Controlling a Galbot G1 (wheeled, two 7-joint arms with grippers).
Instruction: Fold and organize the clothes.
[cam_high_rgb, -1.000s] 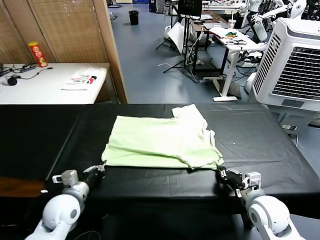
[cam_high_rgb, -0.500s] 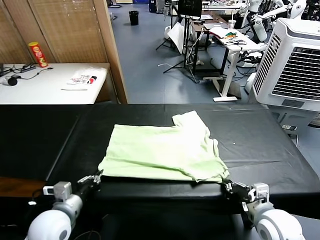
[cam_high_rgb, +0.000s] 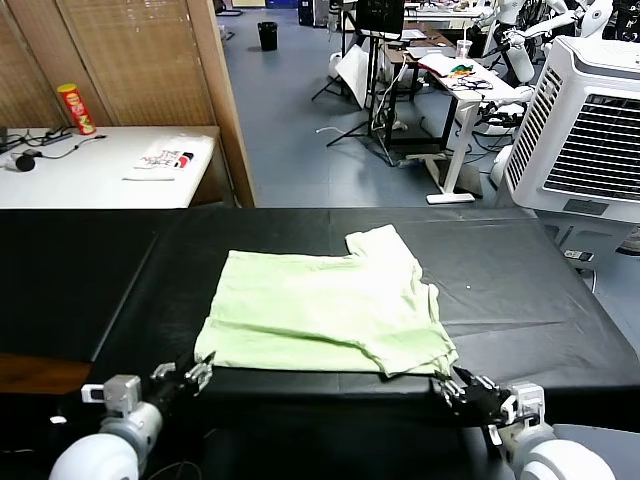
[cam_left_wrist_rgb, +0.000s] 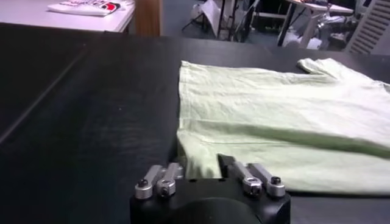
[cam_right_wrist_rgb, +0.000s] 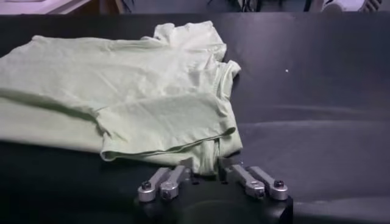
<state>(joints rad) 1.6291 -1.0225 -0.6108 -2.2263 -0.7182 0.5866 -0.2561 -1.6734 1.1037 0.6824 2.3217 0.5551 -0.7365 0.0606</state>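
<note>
Pale green shirt (cam_high_rgb: 325, 310) lies flat, part-folded, on the black table (cam_high_rgb: 520, 290), long axis running left to right along the near edge. Left gripper (cam_high_rgb: 185, 375) sits at the shirt's near left corner, fingers (cam_left_wrist_rgb: 167, 176) spread wide, hem just ahead between them, nothing clamped. Right gripper (cam_high_rgb: 465, 388) sits at the near right corner, fingers (cam_right_wrist_rgb: 237, 175) likewise wide, folded hem at their tips. Shirt lies forward of both; each arm equally near its own corner.
</note>
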